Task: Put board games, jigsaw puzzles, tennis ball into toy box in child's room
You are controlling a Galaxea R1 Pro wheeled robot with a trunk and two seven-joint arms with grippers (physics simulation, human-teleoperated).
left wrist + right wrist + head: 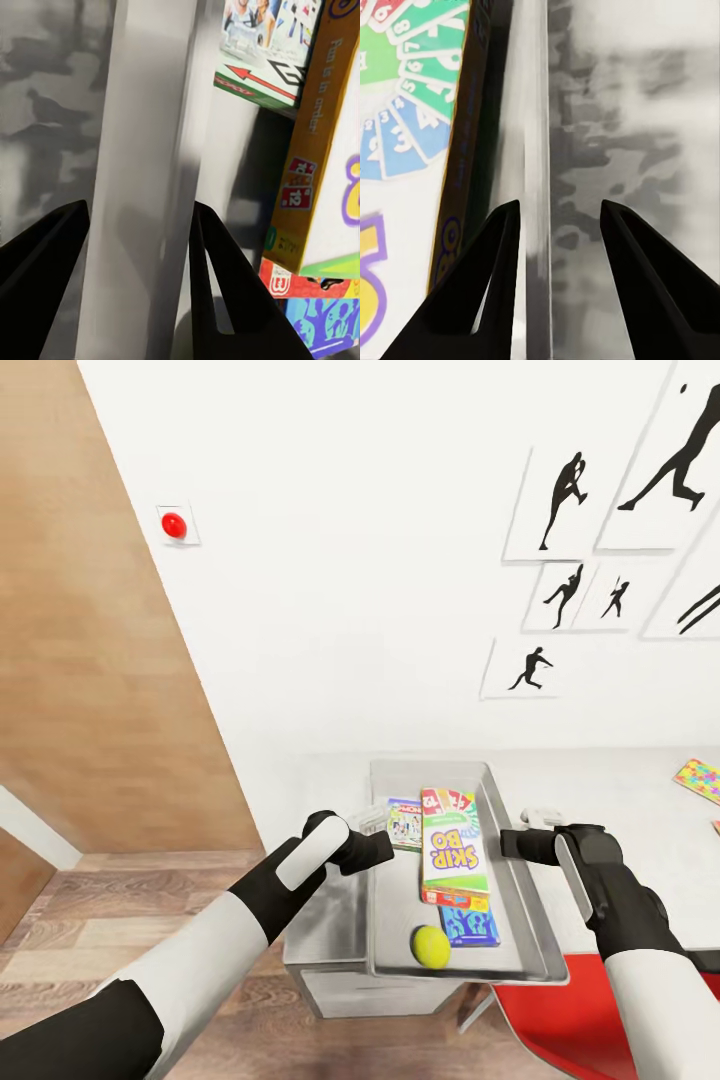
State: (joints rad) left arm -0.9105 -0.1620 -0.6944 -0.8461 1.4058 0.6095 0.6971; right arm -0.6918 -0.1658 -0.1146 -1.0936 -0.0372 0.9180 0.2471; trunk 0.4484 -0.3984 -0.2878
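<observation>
The light grey toy box [430, 768] sits at the left end of the table [620, 810], reaching past its front edge. Inside lie the Skip-Bo board game [453, 845], the Monopoly one [405, 823], the blue one [465, 920] and the tennis ball [432, 946]. My left gripper [385, 847] is clamped on the box's left rim [142, 150], beside the Monopoly box [270, 45]. On the opposite rim [529, 112], beside Skip-Bo [412, 112], my right gripper [510, 845] holds on. One jigsaw puzzle [700, 778] lies flat far right on the table.
A red chair [560, 1020] stands under the table's front edge, below my right arm. A white wall with black silhouette pictures [560, 500] backs the table. A wooden door panel [90, 660] and wood floor [120, 900] are at the left.
</observation>
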